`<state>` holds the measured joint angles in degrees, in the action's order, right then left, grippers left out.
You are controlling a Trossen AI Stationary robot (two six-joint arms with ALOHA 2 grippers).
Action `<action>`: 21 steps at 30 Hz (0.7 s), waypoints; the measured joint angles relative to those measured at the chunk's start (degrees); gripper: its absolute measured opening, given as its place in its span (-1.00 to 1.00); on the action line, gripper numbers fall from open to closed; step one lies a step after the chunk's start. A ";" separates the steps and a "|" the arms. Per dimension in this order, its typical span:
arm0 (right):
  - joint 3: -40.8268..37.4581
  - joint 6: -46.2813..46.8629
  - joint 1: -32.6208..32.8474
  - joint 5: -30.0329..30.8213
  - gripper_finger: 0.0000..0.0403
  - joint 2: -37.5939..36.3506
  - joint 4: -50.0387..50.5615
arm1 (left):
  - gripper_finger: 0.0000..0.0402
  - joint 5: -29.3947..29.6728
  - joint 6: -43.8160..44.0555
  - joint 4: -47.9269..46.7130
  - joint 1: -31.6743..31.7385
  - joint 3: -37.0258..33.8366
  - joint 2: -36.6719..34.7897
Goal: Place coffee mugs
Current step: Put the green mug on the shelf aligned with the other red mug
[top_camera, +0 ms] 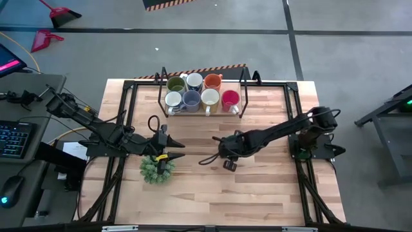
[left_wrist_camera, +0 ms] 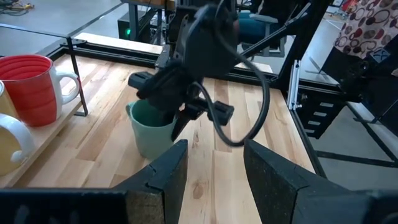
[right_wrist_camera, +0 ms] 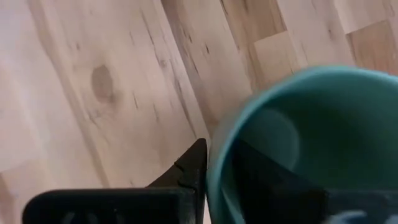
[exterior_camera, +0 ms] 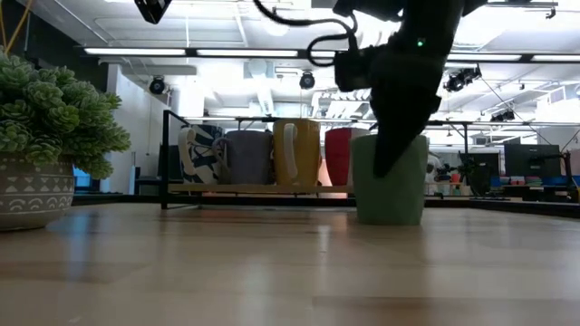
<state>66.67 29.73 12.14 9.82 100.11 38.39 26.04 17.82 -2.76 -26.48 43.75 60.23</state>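
One green mug point(left_wrist_camera: 151, 129) is pinched by its rim in right gripper point(right_wrist_camera: 214, 171), jaws near-shut; should be lifted straight, w/o tilt. Left gripper point(left_wrist_camera: 213, 167) is kept half-open, empty.

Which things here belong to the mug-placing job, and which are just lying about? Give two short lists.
Job:
- green mug, right gripper fingers shut on its rim
- seven mugs in the rack
- left gripper, open, near the plant

Lying about:
- plant
- keyboard
- mouse
- dustpan
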 joint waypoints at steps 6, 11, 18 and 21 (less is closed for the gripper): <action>0.00 0.04 0.00 0.65 -0.73 2.84 -1.47 | -0.28 0.00 0.21 0.02 0.00 0.00 -0.02; -0.02 0.29 0.00 -0.59 -0.79 3.83 -1.98 | -0.28 0.00 1.42 0.04 0.00 0.00 -0.02; 1.75 -0.19 0.02 0.94 -0.97 2.54 0.85 | -0.28 -0.01 1.44 0.01 -0.01 0.00 -0.01; 5.29 -1.28 0.02 1.61 -0.97 1.16 4.77 | -0.28 0.00 1.48 -0.08 0.00 0.00 -0.01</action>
<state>71.97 28.45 12.16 11.43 101.27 43.16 26.04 19.30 -2.84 -26.48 43.75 60.21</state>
